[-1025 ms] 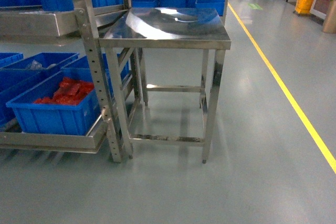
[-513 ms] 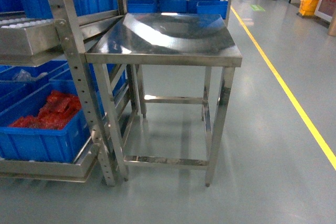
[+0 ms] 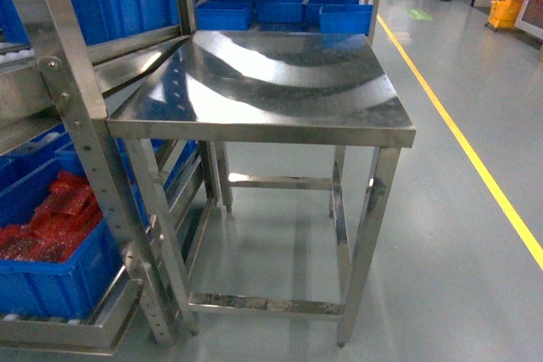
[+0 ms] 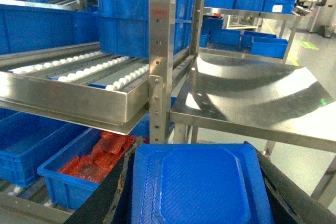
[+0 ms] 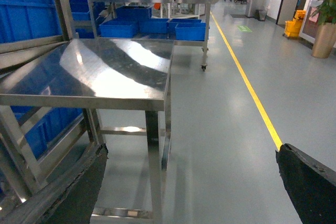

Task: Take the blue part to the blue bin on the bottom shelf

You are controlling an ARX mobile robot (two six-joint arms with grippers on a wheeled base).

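One blue part sits clamped between the left hand's black fingers.

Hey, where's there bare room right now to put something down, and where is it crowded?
The flat stainless-steel table top is bare from the upright rack post on its left to its front edge. Crowded: the blue plastic crate with red netted stuff fills the bottom shelf front. The left gripper holds a flat blue plastic part; the right gripper is open, empty.
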